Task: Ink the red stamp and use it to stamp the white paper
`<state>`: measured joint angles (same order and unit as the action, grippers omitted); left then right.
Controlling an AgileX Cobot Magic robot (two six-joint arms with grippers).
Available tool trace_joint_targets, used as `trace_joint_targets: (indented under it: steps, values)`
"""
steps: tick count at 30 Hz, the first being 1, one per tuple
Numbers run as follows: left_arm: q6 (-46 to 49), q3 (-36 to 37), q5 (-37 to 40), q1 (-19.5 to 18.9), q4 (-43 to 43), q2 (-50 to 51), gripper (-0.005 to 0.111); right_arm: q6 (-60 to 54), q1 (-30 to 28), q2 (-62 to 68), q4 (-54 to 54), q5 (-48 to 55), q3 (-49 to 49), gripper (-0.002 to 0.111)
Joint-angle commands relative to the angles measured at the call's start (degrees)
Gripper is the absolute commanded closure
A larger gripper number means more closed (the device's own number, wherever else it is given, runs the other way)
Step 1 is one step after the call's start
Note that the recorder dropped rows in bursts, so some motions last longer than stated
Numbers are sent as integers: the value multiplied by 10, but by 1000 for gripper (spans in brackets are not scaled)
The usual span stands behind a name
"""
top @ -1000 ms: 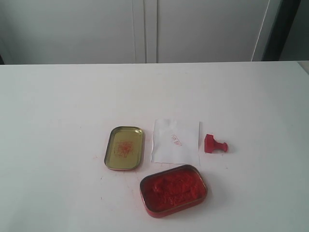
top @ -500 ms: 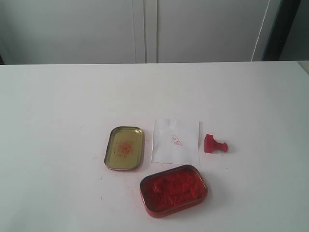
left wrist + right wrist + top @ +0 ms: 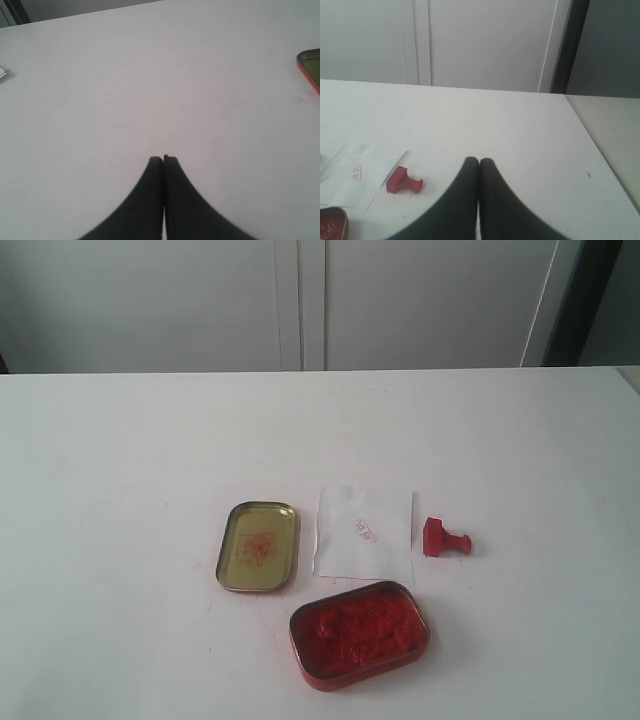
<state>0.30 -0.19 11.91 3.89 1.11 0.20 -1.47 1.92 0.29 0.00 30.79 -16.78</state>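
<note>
Two pairs of fingers, both pressed shut and empty | my left fingers over bare bench | my right fingers above the bench, apart from the red stamp | stamp lies on its side just right of the white paper | paper bears a small red mark | open ink tin at the paper's near edge, lid to the paper's left

Left gripper is holding its two dark fingers pressed together, tips touching, gripping nothing. Right gripper is showing the same: fingers closed flush against each other, nothing between them.
</note>
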Motion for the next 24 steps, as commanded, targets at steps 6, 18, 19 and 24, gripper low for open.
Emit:
trace_joint_targets:
  steps: [6, 18, 19, 24]
  values:
    - [2, 2, 1, 0, -1, -2, 107, -3, 3, -3, -3, -65, 81, 108]
    - [2, 2, 1, 0, -1, -2, 107, 1, 3, -3, -7, -108, 168, 108]
    - [2, 2, 1, 0, -1, -2, 107, 1, 3, -3, -7, -108, 168, 108]
    - [2, 2, 1, 0, -1, -2, 107, 1, 3, -3, -7, -108, 168, 108]
